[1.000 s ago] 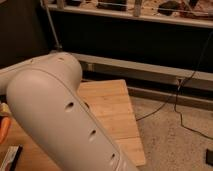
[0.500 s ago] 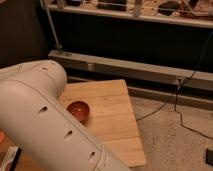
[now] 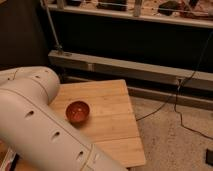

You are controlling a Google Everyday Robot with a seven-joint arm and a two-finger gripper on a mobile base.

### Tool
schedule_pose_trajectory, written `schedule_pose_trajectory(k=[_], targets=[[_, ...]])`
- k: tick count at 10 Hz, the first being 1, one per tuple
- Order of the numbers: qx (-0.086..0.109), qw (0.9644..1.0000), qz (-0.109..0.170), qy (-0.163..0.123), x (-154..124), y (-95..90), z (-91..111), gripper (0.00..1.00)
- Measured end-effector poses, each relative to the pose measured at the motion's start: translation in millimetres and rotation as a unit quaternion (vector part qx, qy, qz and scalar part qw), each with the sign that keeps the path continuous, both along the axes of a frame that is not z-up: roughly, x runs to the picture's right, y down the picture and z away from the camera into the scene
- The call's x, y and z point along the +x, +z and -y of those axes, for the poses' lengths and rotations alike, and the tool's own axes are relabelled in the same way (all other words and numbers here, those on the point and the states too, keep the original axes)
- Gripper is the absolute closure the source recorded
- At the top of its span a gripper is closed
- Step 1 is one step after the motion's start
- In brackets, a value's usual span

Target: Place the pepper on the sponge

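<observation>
Arm [image 3: 45, 131] has swung down and to the left in the last half second, baring more of the bench [image 3: 114, 127].
Its white casing fills the lower left of my view and lies across the wooden boards. A round red-orange bowl [image 3: 77, 111] sits upright just beside it. My gripper is out of frame, so I cannot tell how it stands. I cannot find the pepper or the sponge from here.

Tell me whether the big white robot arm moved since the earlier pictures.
Yes: the arm swung toward the picture's left, uncovering the round red-orange bowl on the fixed wooden table. The gripper is out of view.
</observation>
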State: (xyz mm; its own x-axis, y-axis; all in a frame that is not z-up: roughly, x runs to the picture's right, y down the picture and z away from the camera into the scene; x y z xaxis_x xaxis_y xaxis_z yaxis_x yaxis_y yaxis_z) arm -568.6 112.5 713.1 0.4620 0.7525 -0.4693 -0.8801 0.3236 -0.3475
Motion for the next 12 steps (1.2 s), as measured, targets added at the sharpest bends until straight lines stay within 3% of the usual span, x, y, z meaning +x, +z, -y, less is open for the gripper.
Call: schedule_pose_trajectory(k=[5,12], targets=[[-0.001,0.9999,0.015,-0.003,-16.6,19.1,-18.4,0.35],[-0.021,0.9996,0.014,-0.015,-28.1,46.2,-60.3,0.35]])
